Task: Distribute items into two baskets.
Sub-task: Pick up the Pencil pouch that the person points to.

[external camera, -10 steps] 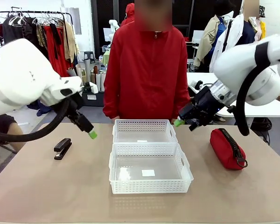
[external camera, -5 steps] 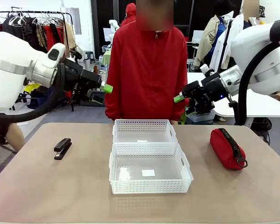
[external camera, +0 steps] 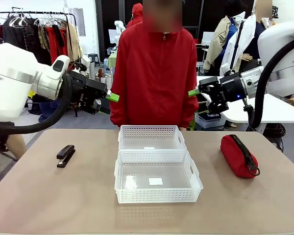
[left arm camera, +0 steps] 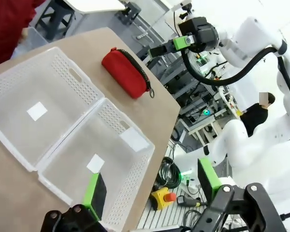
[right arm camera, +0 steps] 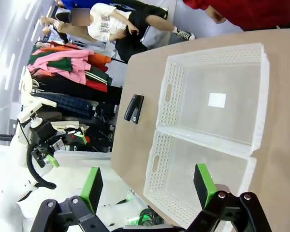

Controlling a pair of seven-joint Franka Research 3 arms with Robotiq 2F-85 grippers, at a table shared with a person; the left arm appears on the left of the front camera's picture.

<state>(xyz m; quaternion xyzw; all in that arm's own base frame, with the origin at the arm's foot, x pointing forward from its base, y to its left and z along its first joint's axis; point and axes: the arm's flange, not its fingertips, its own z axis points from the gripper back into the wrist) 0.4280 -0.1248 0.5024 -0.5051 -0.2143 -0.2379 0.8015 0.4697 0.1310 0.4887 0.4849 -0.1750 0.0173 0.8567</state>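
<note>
With the left gripper (external camera: 109, 100) and right gripper (external camera: 198, 95) both spread and empty, the soft pouch (external camera: 239, 155) near the desk's (external camera: 63, 196) right edge looks best pinched across its middle.

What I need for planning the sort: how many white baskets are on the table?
2. One basket sits centrally on the robot's side; the other basket lies behind it, toward the person. None looks hidden.
</note>
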